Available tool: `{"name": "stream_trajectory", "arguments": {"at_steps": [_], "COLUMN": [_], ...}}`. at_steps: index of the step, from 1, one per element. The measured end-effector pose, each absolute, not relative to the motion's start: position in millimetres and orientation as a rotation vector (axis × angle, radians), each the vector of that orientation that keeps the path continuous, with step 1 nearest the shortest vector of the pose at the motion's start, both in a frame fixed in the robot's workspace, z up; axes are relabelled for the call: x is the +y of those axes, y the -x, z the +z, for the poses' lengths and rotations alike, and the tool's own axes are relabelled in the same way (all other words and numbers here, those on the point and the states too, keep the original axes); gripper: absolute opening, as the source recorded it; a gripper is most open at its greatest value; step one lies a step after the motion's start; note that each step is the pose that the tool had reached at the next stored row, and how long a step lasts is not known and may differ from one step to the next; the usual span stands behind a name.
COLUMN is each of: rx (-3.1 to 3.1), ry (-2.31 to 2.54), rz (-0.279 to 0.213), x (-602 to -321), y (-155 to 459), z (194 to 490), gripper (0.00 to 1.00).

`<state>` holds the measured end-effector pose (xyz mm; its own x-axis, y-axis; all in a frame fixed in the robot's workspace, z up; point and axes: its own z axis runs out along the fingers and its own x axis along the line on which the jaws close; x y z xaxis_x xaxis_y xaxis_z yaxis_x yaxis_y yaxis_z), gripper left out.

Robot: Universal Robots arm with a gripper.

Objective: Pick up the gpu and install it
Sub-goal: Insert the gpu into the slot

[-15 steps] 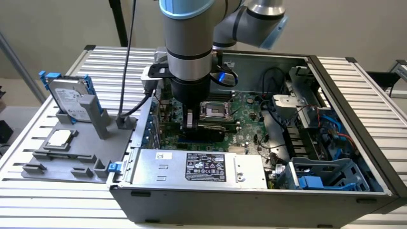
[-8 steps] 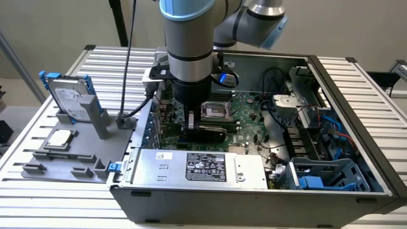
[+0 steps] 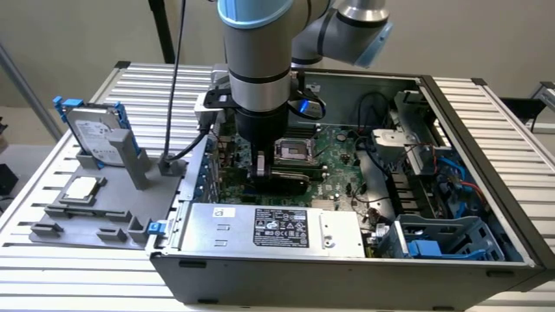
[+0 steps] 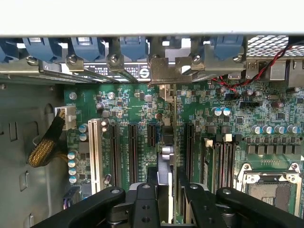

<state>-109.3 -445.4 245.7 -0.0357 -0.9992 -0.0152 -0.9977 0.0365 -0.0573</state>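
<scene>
The gripper (image 4: pixel 164 202) sits low among upright slots (image 4: pixel 132 154), its fingers (image 4: pixel 142 204) hemmed by the gpu (image 4: pixel 167 156). The power supply (image 3: pixel 273 227) and drive cage (image 3: pixel 442 237) crowd the case (image 3: pixel 485 136); above stays open.

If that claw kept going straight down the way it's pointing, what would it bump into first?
Probably the motherboard. The gripper points down into the case, holding the gpu edge-on over the expansion slots, so the card would likely meet a slot first; depth is unclear.

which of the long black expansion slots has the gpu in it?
The one directly ahead of the jaws: the gpu stands on edge in it, its bracket at the case's rear wall. The black slots beside it are bare.
</scene>
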Motion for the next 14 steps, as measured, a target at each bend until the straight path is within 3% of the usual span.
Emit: {"name": "stream_trajectory", "arguments": {"at_steps": [14], "rx": [2.224], "ry": [2.146], "rz": [-0.047], "x": [-445.4], "y": [109.1], "z": [245.7], "gripper": [0.27]}}
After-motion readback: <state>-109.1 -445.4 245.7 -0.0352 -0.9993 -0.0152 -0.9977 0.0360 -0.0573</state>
